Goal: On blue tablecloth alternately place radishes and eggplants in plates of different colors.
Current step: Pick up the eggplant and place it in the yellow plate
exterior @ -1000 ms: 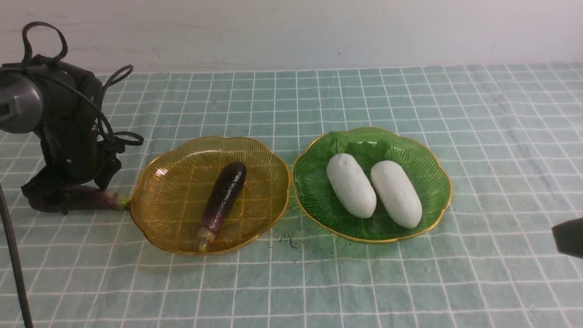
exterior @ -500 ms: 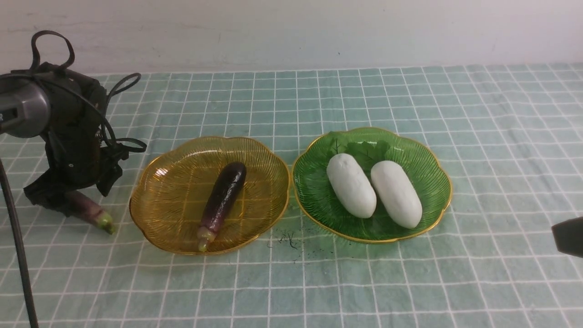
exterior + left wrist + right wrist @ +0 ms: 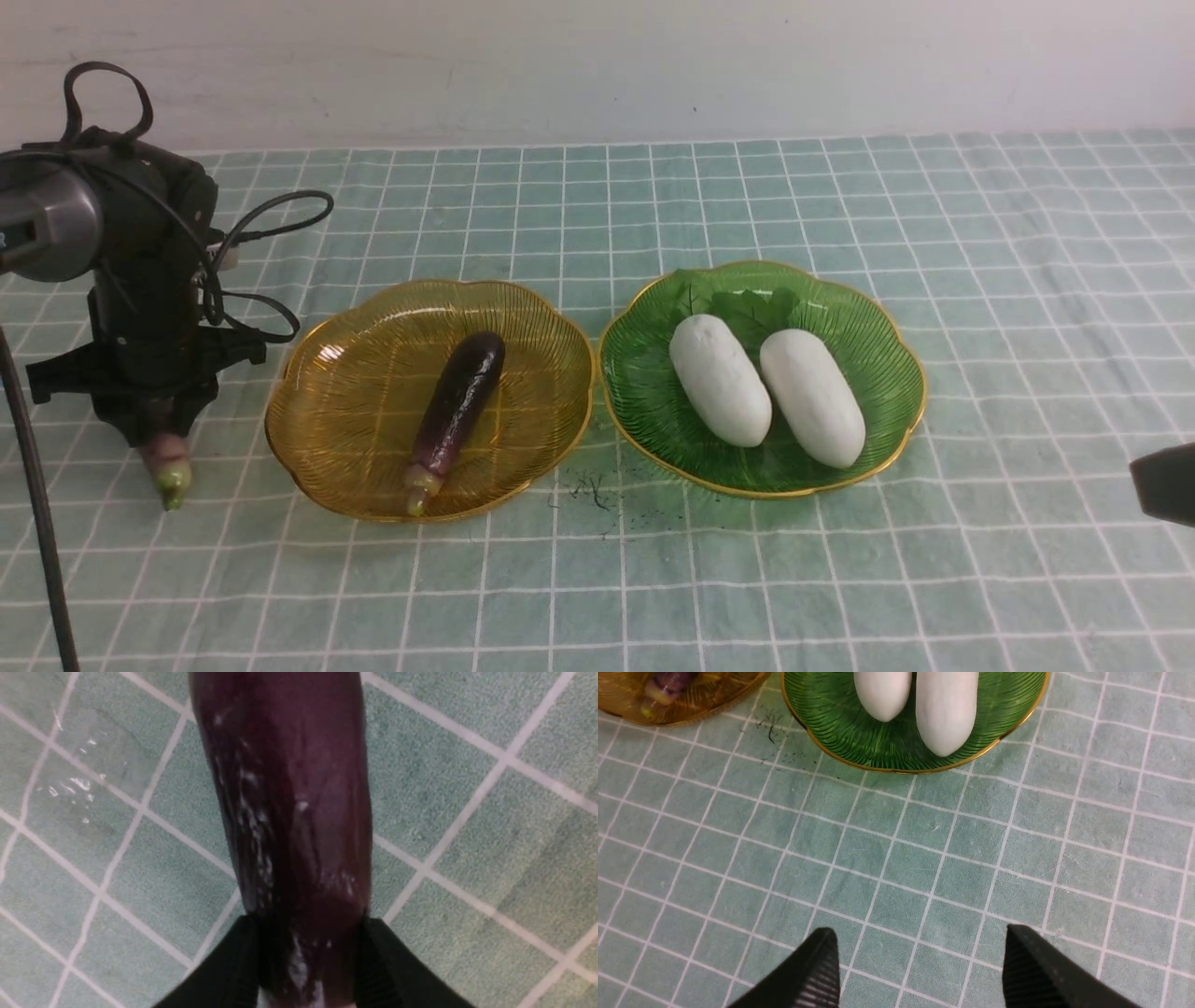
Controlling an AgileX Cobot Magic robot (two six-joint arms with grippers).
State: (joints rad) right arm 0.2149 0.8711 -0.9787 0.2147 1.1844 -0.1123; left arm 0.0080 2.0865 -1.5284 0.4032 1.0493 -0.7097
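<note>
- Left of the amber plate, the left gripper clamps an eggplant, stem down.
- Near right: the right gripper, jaws apart.
- The other eggplant lies in that plate; both radishes in the green plate.

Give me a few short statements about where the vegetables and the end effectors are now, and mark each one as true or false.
1. Both radishes lie in the green plate. True.
2. The amber plate is empty. False: one eggplant lies in it.
3. The left end effector grips the second eggplant. True.
4. The right end effector holds a radish. False: it is open, with only the tablecloth beneath it.
</note>
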